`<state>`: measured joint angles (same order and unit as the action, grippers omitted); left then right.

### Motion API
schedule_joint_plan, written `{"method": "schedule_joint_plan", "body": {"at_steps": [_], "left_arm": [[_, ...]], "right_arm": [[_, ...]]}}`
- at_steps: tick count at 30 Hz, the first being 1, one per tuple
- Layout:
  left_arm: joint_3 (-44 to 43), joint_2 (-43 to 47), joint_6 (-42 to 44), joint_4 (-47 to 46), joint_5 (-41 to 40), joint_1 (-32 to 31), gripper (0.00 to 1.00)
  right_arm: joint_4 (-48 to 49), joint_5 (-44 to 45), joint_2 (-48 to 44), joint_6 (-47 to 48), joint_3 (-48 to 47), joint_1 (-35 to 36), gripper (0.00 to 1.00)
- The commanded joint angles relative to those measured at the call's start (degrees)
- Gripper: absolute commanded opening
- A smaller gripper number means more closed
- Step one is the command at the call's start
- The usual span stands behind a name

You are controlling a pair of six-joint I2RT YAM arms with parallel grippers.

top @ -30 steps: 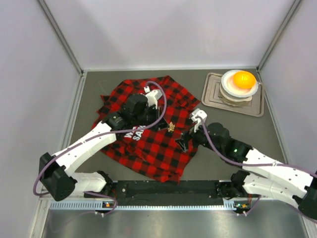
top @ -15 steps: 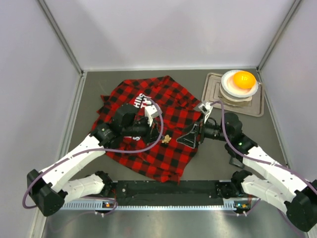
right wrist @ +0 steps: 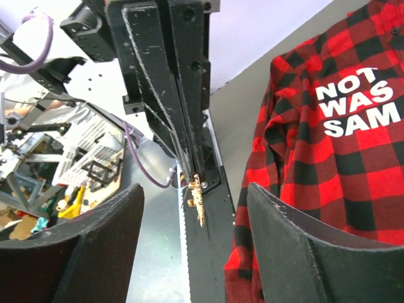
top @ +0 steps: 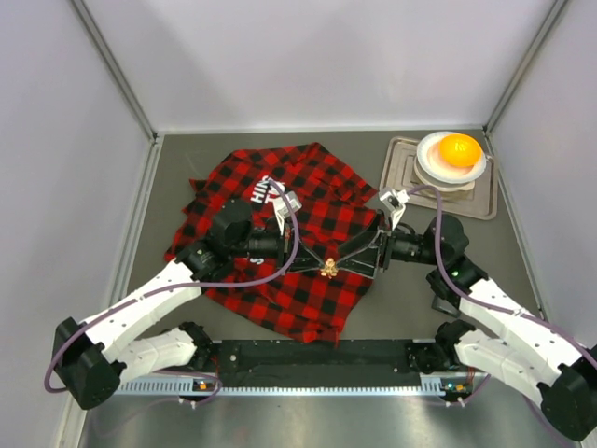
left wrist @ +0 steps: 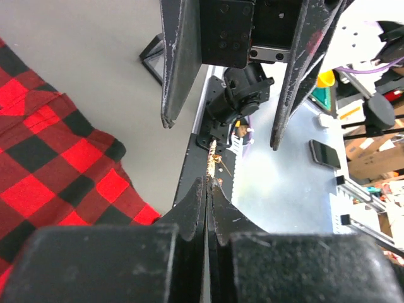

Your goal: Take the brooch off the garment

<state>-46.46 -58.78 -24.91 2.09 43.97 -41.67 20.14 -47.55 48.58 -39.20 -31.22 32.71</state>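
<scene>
The left gripper [left wrist: 207,184] has carried the brooch [top: 328,270] up off the garment [top: 280,301], toward the worktop's [top: 410,313] near edge, jaws clamped on it. The right gripper [right wrist: 193,208] has swung in opposite, jaws apart. It looks detached, ready for handover.

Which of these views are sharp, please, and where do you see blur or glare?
Top external: even, soft light; the garment is in focus. Left wrist: own jaws dark and blurred, background bright. Right wrist: lettering and brooch crisp, near jaws blurred.
</scene>
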Motion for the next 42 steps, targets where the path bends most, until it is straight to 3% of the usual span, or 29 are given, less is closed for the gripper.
{"method": "schedule_joint_plan", "body": {"at_steps": [1,2,17,23,35,42], "left_arm": [[1.28,0.08,-6.64,-10.7,4.28,-0.08,0.0],[1.19,-0.01,-6.91,-10.79,4.37,-0.08,0.0],[-1.26,-3.26,-8.05,-8.42,2.53,-0.08,0.0],[-1.79,-4.06,-9.37,-8.07,1.83,-0.08,0.0],[-1.97,-4.15,-10.6,-8.42,1.91,-0.08,0.0],[-1.53,-5.02,-16.75,-12.98,3.93,-0.08,0.0]], "right_arm": [[4.99,-1.67,-0.86,-1.58,-0.15,-0.45,0.59],[5.0,-1.76,-0.33,-1.49,-0.24,-0.37,0.53],[7.2,-5.01,2.22,-0.35,0.9,0.34,0.48],[1.92,-3.17,3.1,4.13,-0.5,1.74,0.39],[2.27,-2.02,3.37,5.19,0.11,2.27,0.24],[2.53,-0.97,3.1,6.07,0.55,2.36,0.15]]}}
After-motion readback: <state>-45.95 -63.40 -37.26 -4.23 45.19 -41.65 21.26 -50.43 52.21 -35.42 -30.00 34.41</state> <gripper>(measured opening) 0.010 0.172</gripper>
